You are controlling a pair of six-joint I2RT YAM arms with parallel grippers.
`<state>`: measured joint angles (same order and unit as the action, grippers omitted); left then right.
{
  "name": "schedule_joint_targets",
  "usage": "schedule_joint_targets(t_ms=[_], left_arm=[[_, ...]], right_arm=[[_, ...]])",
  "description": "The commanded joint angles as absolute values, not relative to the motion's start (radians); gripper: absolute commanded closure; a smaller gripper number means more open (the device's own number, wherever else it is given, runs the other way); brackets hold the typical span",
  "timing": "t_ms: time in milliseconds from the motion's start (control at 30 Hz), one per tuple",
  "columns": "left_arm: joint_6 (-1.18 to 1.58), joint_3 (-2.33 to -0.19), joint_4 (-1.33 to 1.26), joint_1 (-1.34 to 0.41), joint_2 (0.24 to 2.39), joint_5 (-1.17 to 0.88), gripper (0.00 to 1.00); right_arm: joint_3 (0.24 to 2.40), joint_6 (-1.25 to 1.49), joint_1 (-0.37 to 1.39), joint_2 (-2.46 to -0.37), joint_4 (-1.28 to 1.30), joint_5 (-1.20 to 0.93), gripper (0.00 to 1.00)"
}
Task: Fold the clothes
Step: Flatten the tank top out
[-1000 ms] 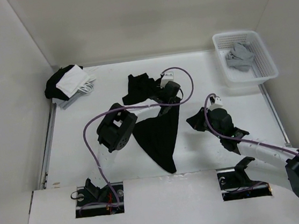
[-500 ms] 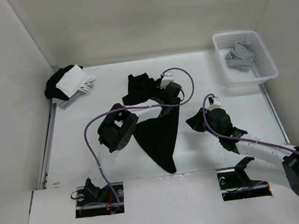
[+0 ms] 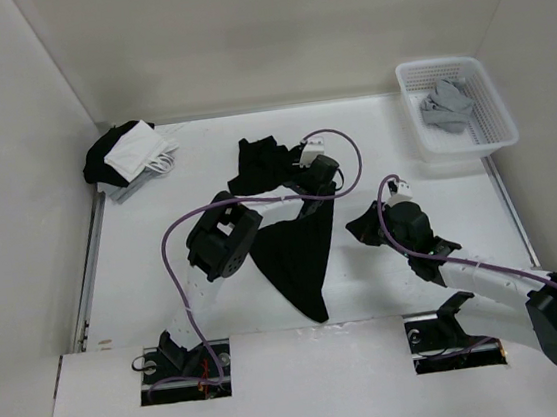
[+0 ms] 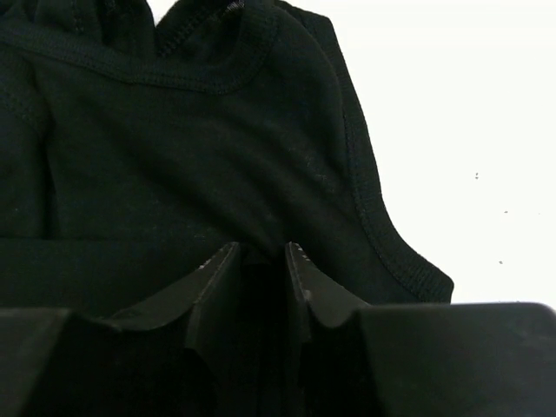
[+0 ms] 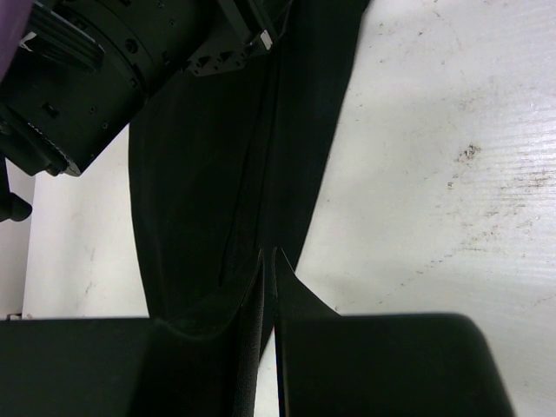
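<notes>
Right jaws shut, above the table beside the T-shirt [image 3: 294, 252]; left jaws' grip unclear.

White table [image 3: 143, 254] carries black T-shirt [image 3: 299, 256], basket [image 3: 453, 151], cloth bundle [image 3: 126, 152].

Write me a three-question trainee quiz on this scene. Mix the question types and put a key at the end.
1. True or false: the white basket is empty.
2. Multiple choice: where does the black-and-white bundle lie in the top view?
A. far left corner
B. inside the basket
C. near right corner
3. Short answer: which garment lies in the middle of the scene?

Key
1. False: it holds a grey garment.
2. A
3. The black T-shirt.
</notes>
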<state>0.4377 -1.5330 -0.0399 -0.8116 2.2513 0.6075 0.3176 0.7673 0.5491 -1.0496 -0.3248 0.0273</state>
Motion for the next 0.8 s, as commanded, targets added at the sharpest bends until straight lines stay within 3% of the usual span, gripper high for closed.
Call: schedule_joint_targets(t_ms=[0,333,600,767], left_arm=[[0.446,-1.572,-0.063,-0.812,2.241,0.627,0.76],[0.446,-1.519,-0.101,-0.818,2.175,0.678,0.75],[0.434,-1.511,-0.103,-0.798,2.177,0.664,0.9],[0.434,-1.491,-0.109,-0.8,2.145,0.669,0.91]], right_arm=[[0.33,0.764,0.551,-1.052,-0.397,0.021,0.88],[0.339,0.759,0.556,-1.083,-0.397,0.021,0.88],[0.336,0.759,0.559,-1.072,-0.399,0.021,0.87],[0.336,0.759,0.559,-1.074,-0.399,0.021,0.86]])
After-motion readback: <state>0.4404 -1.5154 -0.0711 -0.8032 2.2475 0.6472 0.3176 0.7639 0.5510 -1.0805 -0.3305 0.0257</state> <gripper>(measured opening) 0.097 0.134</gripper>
